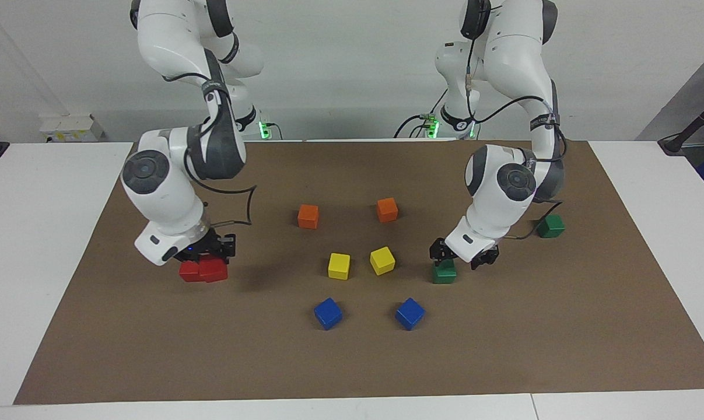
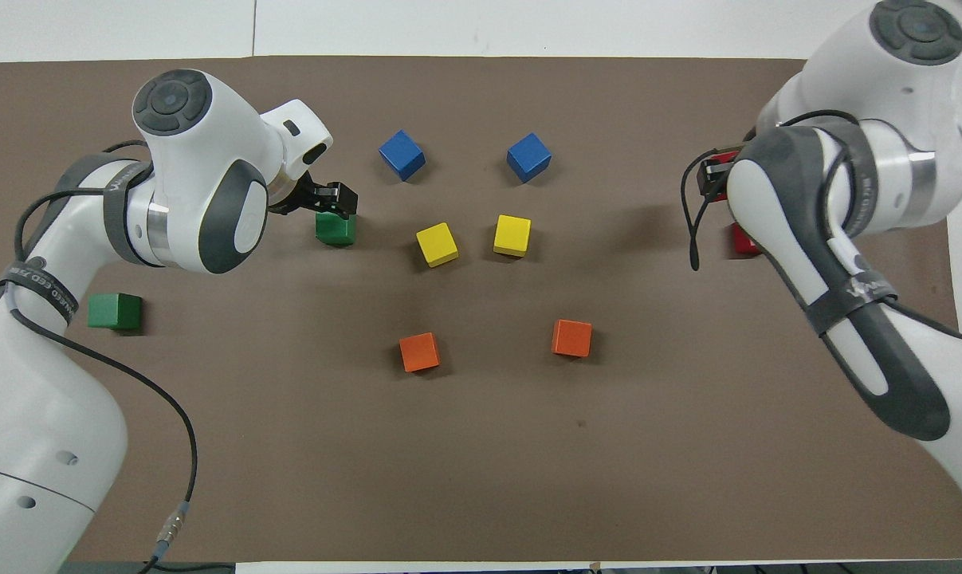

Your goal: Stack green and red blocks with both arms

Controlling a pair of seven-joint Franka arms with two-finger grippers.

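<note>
My right gripper (image 1: 209,255) is high over the mat at the right arm's end, shut on a red block (image 1: 215,270). That block is up in the air, clear of the second red block (image 1: 188,273). In the overhead view the right arm hides most of this; the gripper (image 2: 714,171) and a piece of red block (image 2: 742,241) show. My left gripper (image 1: 461,258) (image 2: 333,199) is open, just over a green block (image 1: 444,273) (image 2: 335,229) on the mat. The second green block (image 1: 550,226) (image 2: 115,311) lies nearer the robots, toward the left arm's end.
Two orange cubes (image 1: 308,216) (image 1: 387,209), two yellow cubes (image 1: 339,266) (image 1: 382,260) and two blue cubes (image 1: 328,313) (image 1: 410,313) lie in pairs in the middle of the brown mat (image 1: 352,361). White table surrounds the mat.
</note>
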